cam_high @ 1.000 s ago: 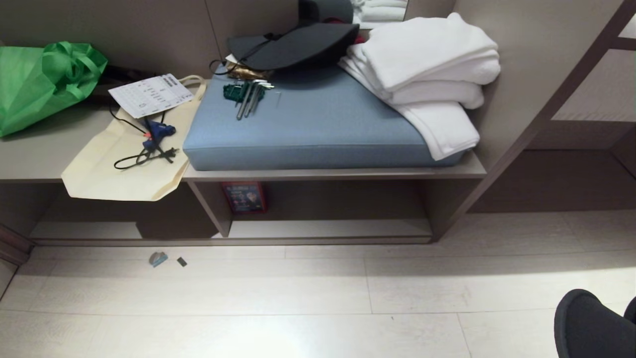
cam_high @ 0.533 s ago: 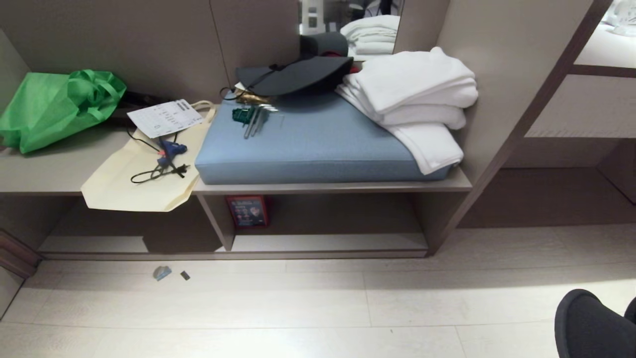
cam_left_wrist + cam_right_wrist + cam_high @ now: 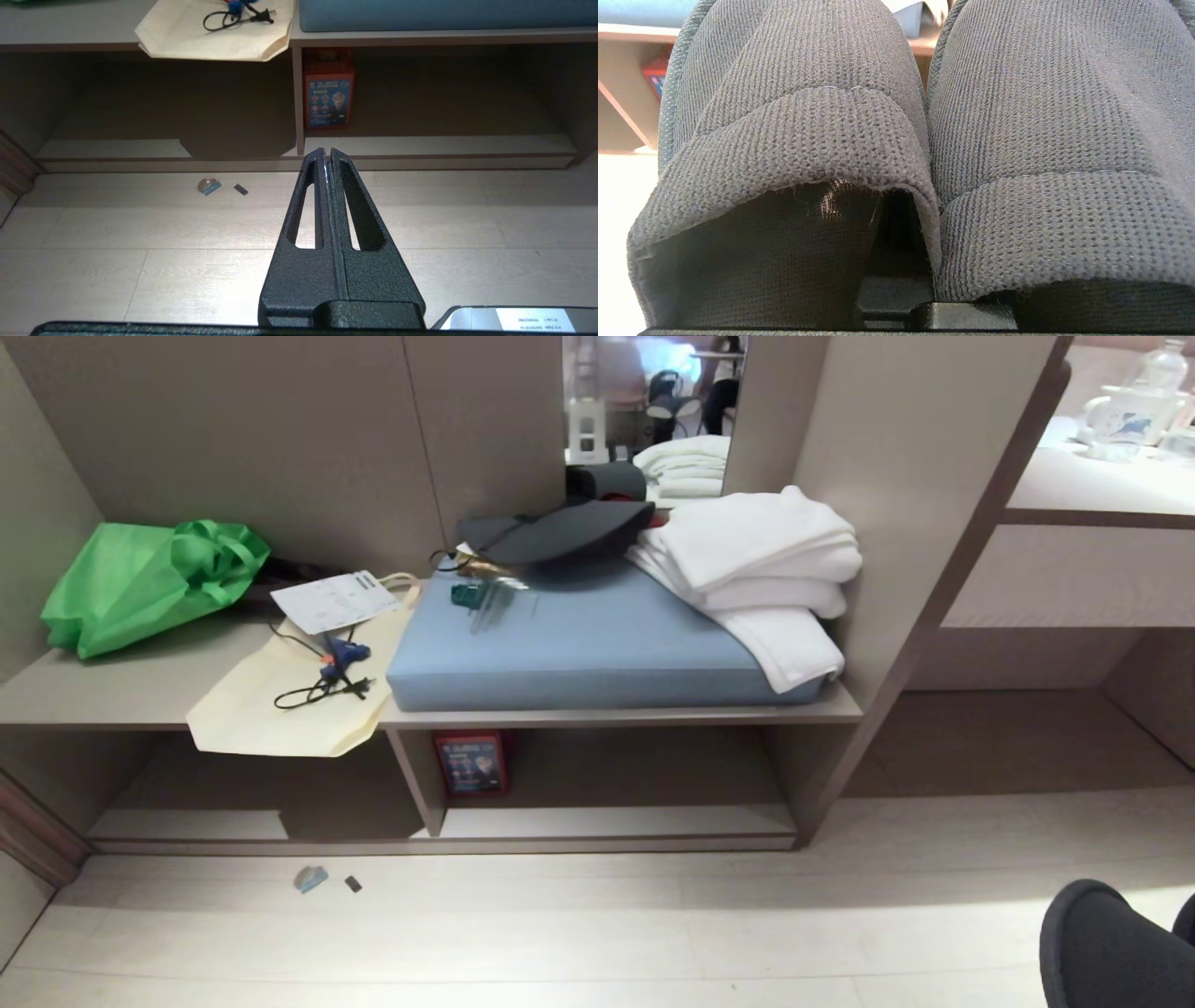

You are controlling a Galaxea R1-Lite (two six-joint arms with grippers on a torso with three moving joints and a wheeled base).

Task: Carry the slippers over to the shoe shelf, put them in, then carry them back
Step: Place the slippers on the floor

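Since a second ago the whole head view has slid downward in the picture, because the camera has tilted up; nothing on the unit has shifted. More of the grey-brown back panels and a mirror strip now show.

From the head, the low open-fronted shoe shelf of grey-brown wood grain sits under a bench board that carries a flat blue cushion. Folded white towels and a black brimmed hat lie on the cushion's far side. To the left are a cream cloth tote bag with a blue corded tool on it, a printed paper sheet and a crumpled green fabric bag. A red printed box stands inside the shelf by its divider. The rounded toe of the dark navy-black fabric slippers shows at the lower right corner, above the pale plank floor.

From the left wrist, the left pincer hangs above the floor, its black fingers pressed together, holding nothing. Two small scraps lie on the planks before the shelf.

From the right wrist, the two slippers fill the picture side by side, toes pointing toward the shelf. The right pincer is clamped tight between them, pinching their inner edges.
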